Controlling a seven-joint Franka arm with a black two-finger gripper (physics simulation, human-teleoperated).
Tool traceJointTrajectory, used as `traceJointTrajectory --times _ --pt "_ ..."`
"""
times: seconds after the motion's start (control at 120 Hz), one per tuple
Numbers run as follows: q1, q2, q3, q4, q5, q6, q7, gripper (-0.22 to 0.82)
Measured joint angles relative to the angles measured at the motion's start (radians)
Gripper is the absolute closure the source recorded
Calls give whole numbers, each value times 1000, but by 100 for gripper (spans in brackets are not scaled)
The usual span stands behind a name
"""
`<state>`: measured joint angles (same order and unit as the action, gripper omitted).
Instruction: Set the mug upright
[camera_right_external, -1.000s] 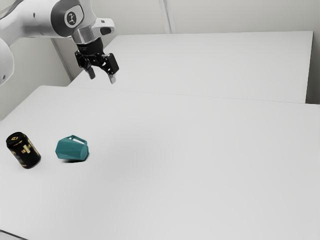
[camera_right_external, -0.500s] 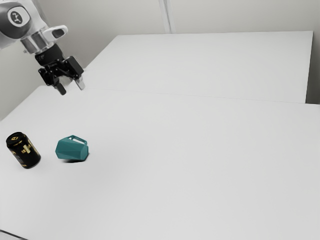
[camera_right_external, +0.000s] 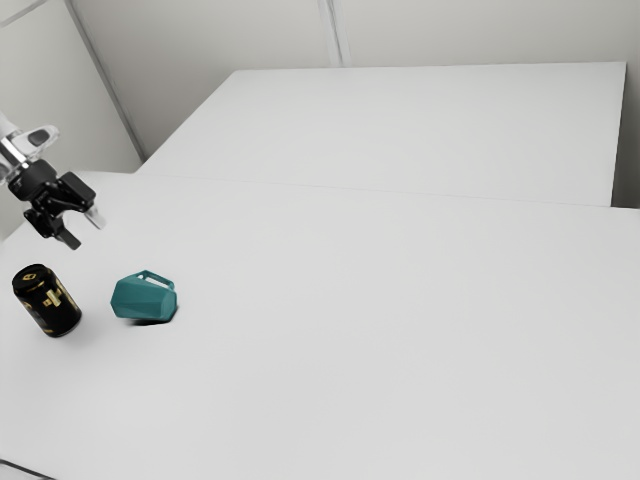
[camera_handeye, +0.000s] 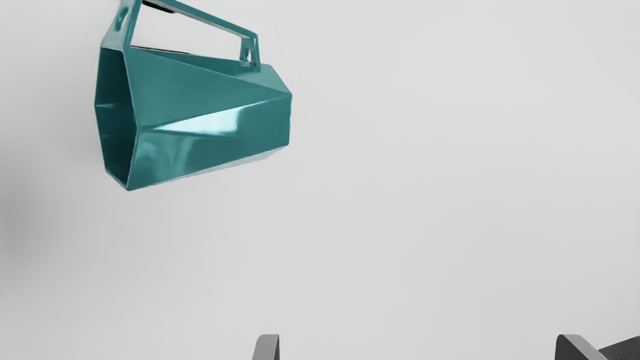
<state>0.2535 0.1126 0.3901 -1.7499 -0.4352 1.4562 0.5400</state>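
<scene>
Your gripper (camera_right_external: 83, 231) is above the table (camera_right_external: 380, 340), its jaws spread wide apart. Your mug (camera_right_external: 144, 300) lies on its side near the black can (camera_right_external: 49, 302).

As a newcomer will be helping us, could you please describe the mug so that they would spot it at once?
Start from the big white table and look toward its part at the exterior view's left. There the mug lies on its side, teal and faceted, with an angular handle; its neighbour, the black can with gold markings, has no handle and stands upright.
</scene>
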Motion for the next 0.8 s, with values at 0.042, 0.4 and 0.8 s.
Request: traceJointTrajectory --times 0.042,0.4,0.8 --pt "19 28 1 4 -15 1 29 0" --pt "125 280 1 105 -132 6 248 0" --pt "141 375 1 67 -280 43 383 0"
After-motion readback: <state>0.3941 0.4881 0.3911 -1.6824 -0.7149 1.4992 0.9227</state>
